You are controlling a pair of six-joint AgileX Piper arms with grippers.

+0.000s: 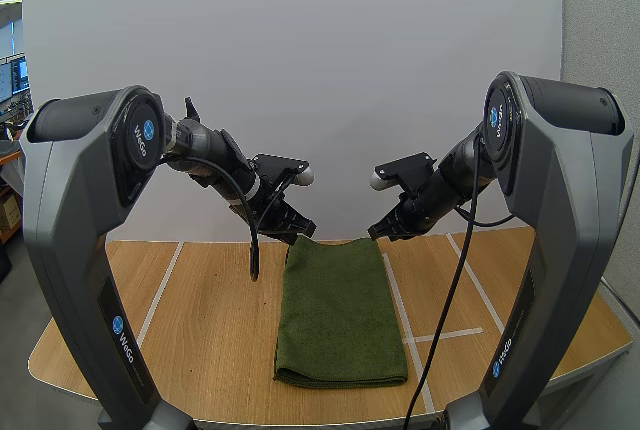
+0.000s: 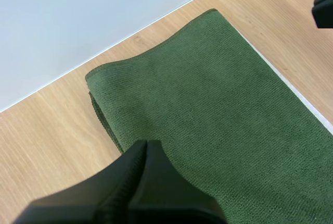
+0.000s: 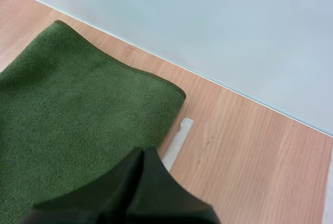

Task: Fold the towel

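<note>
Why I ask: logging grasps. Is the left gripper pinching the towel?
No: the left gripper is shut as one dark wedge over the towel, with no cloth between its tips.

I count one green towel (image 1: 340, 312) on one wooden table (image 1: 200, 350). There are two grippers: the left gripper (image 1: 303, 233) above the towel's far left corner and the right gripper (image 1: 377, 233) above its far right corner. I count four white tape lines (image 1: 396, 300): one left of the towel, three right of it.
</note>
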